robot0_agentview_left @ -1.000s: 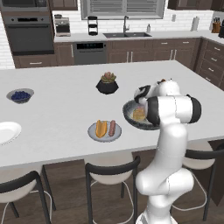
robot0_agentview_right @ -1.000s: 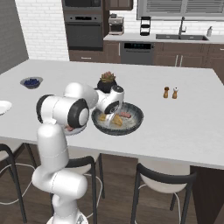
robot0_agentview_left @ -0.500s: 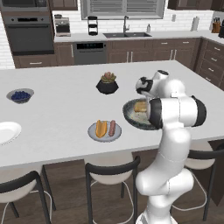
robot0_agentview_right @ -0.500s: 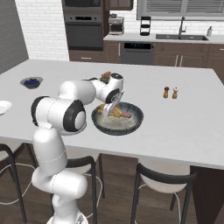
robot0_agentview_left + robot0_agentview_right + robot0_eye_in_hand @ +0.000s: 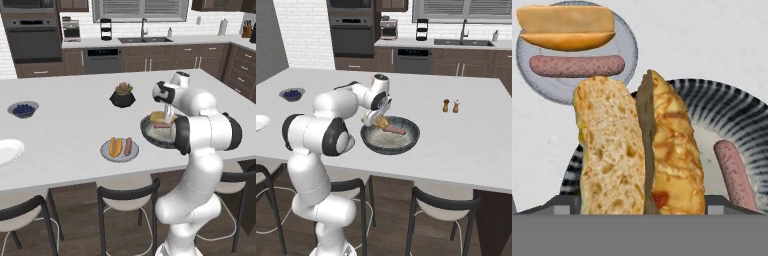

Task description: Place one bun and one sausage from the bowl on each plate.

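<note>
we see a white island counter (image 5: 70, 125), dark stools (image 5: 127, 192) tucked under it, brown cabinets (image 5: 150, 57) along the back, a wall oven (image 5: 32, 37), sink (image 5: 150, 39) below a shuttered window (image 5: 140, 7), white brick wall (image 5: 303, 30), wood floor (image 5: 65, 220)

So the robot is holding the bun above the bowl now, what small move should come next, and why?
Probably lift the split golden bun a little higher and start carrying it toward the plain white plate. The grey plate already holds a bun and a sausage, while the pink sausage waits in the speckled dark bowl.
</note>
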### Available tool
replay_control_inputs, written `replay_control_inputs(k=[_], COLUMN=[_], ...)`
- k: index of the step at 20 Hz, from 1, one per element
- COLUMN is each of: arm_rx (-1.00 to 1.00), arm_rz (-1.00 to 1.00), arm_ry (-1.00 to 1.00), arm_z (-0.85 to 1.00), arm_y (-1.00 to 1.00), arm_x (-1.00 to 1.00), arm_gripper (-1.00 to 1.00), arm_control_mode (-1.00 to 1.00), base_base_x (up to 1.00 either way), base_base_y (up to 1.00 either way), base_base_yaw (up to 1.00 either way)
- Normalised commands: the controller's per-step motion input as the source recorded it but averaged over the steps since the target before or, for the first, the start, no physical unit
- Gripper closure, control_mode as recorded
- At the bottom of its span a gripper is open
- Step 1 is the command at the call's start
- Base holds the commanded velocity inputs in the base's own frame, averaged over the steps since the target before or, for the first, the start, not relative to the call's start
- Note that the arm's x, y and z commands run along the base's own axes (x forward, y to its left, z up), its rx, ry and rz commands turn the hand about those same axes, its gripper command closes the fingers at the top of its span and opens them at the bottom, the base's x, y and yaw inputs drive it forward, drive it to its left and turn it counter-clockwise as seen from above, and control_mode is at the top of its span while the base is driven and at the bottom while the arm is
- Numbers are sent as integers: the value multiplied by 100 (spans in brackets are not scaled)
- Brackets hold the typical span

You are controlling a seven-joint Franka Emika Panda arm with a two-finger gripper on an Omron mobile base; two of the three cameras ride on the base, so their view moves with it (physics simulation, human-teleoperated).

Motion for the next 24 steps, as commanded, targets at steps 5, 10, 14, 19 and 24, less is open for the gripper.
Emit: replay_control_inputs(k=[5, 10, 14, 19, 24], arm_rx=[0, 0, 0, 3, 0], arm_rz=[-21, -26, -29, -34, -40], arm_ry=[2, 3, 4, 11, 8], arm_z=[6, 0, 7, 8, 21], arm_y=[79, 77, 17, 0, 0], arm_x=[-2, -22, -35, -80, -64], arm_gripper=[100, 100, 100, 100, 100], arm_control_mode=[-100, -100, -100, -100, -100], base_base_x=[0, 0, 0, 0, 0], base_base_y=[0, 0, 0, 0, 0], base_base_yaw=[0, 0, 0, 0, 0])
